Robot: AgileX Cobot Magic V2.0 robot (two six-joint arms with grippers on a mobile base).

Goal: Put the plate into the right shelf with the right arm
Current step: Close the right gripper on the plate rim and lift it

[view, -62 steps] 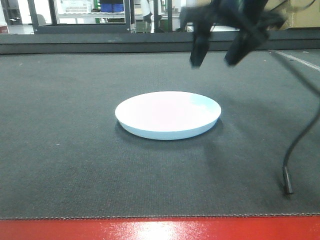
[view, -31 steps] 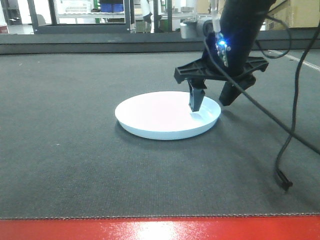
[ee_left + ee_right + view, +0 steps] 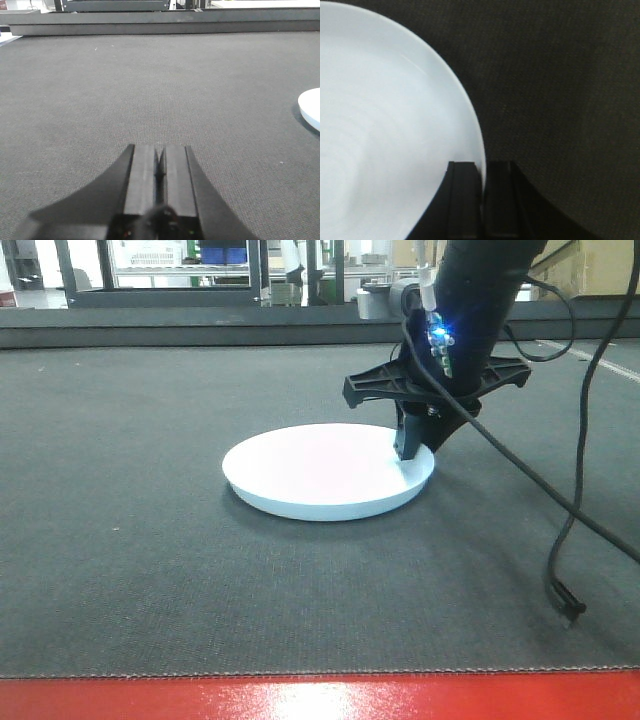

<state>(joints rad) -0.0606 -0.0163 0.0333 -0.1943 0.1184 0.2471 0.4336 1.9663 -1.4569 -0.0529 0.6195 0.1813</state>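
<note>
The plate [image 3: 325, 475] is round, so it has no long side and no short side. It lies flat on the bench [image 3: 120, 570] with its open face up. In the right wrist view you can see faint rings on that white, shiny face. It sits near the middle of the dark grey mat [image 3: 150, 420] that covers the bench. A red strip [image 3: 300, 700] runs along the front edge of the bench.

The right hand [image 3: 412, 452] comes down from above onto the right side of the plate, a little toward the back. Its two fingers [image 3: 462, 200] are pinched on the rim. In the right wrist view, one finger is over the white face, the other is outside over the mat, and the thin rim runs between them. So the hand is clamped on the edge of the plate. Nearly all of the plate spreads out to the left of this hand. A small blue light [image 3: 437, 337] glows on the arm above it.

A black cable [image 3: 560, 540] hangs down from the arm on the right. Its loose end is low by the mat, apart from the plate.

The left hand [image 3: 159, 165] is held level, well above the mat, with its fingers pressed together and nothing between them. In its own view only a bit of the plate's edge shows, far off to the right, well apart from it.
</note>
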